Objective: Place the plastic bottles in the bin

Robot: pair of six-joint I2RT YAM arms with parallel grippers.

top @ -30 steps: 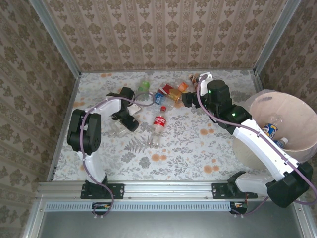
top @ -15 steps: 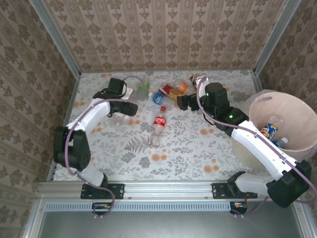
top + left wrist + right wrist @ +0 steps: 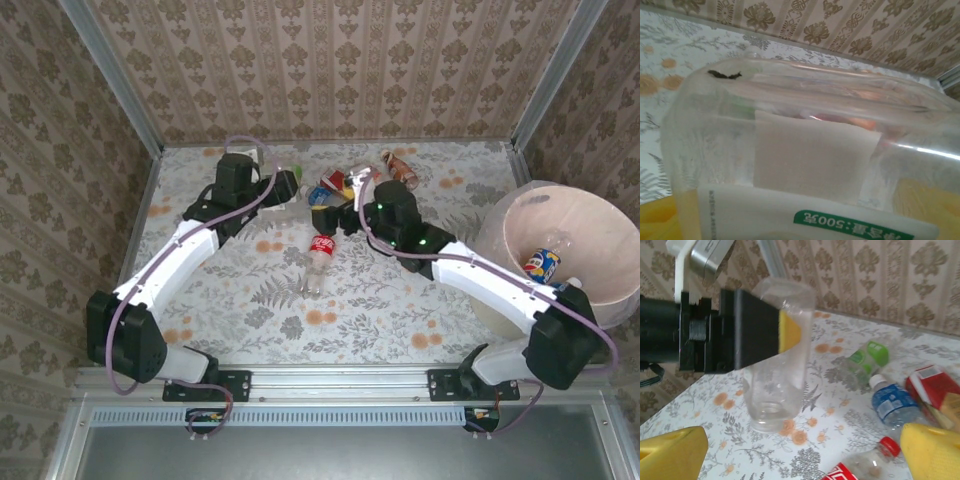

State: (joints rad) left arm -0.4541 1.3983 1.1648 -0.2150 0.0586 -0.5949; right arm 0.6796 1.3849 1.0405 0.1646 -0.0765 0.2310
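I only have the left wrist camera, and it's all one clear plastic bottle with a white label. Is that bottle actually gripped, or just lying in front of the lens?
Observer: Gripped. The right wrist view shows the left fingers clamped on the clear plastic bottle, held roughly upright.
Operator: Where is the bin?
Observer: The large round pale bin stands at the far right in the top view, past the right arm.
Operator: And the other arm?
Observer: The right fingers are open and hold nothing.

Lying near the back of the floral tabletop (image 3: 400,300), possibly a red carton (image 3: 932,385); standing all around, damask wallpaper walls (image 3: 340,70) and grey metal corner posts (image 3: 112,75).
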